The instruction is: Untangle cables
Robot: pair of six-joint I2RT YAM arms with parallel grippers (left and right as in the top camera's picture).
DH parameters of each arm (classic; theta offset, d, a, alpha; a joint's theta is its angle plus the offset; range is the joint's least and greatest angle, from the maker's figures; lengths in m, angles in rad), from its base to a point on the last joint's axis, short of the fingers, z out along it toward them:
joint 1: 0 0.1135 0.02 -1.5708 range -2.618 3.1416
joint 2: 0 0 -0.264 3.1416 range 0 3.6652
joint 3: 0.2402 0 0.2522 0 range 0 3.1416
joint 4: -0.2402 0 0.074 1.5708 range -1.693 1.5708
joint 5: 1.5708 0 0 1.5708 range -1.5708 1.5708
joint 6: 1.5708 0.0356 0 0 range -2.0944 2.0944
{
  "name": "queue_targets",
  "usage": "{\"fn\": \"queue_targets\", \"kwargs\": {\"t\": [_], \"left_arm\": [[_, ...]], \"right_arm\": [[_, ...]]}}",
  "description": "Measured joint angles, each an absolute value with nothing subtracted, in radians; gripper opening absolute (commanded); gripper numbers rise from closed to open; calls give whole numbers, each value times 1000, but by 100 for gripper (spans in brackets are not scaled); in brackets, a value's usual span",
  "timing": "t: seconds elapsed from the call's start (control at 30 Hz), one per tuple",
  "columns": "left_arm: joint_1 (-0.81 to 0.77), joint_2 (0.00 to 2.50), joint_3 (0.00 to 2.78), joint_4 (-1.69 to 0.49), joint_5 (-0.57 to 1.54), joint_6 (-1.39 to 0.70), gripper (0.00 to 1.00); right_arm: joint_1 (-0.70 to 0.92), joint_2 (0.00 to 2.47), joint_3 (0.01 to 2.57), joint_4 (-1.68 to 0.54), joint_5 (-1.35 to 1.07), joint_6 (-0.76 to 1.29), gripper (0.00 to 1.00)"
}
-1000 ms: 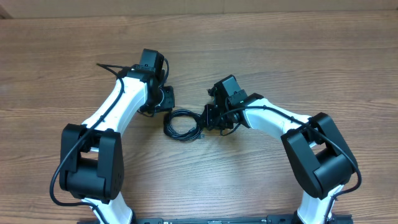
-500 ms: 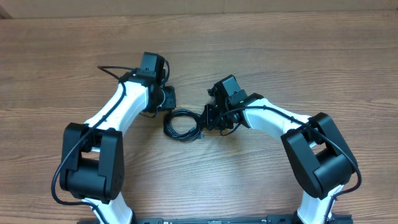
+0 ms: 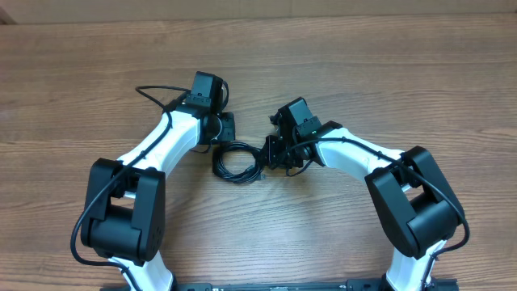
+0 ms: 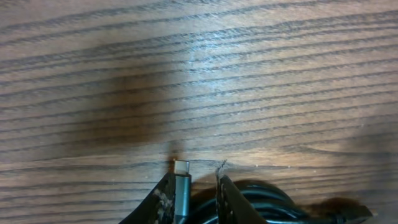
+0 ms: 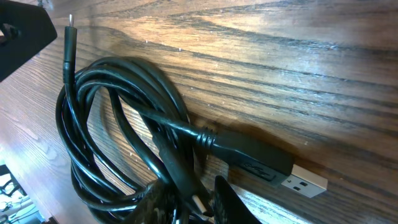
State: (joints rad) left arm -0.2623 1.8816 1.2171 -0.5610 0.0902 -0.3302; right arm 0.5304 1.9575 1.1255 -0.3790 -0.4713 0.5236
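Overhead: black cable coil (image 3: 237,162) lies on the wooden table (image 3: 363,73) between the arms, touching right gripper (image 3: 271,152), with left gripper (image 3: 228,129) at its upper edge. Right wrist: glossy black strands loop over each other, USB-A plug (image 5: 292,177) lies flat, and the narrow right jaws are part open over the strands. Left wrist: silver-tipped plug (image 4: 181,169) sits between nearly closed left jaws; can't tell if it is gripped.

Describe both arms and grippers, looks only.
Left arm and right arm: white rounded links, bulky black joint housings, thick black wires running alongside. Left gripper and right gripper: black, two narrow scuffed fingers. No markings visible.
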Motion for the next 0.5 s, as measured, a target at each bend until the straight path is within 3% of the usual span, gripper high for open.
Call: {"fn": "queue_targets", "kwargs": {"t": [0.5], "left_arm": [[-267, 1882, 1217, -560, 50, -330, 24]], "right_arm": [[530, 1958, 1126, -379, -471, 524, 19]]}}
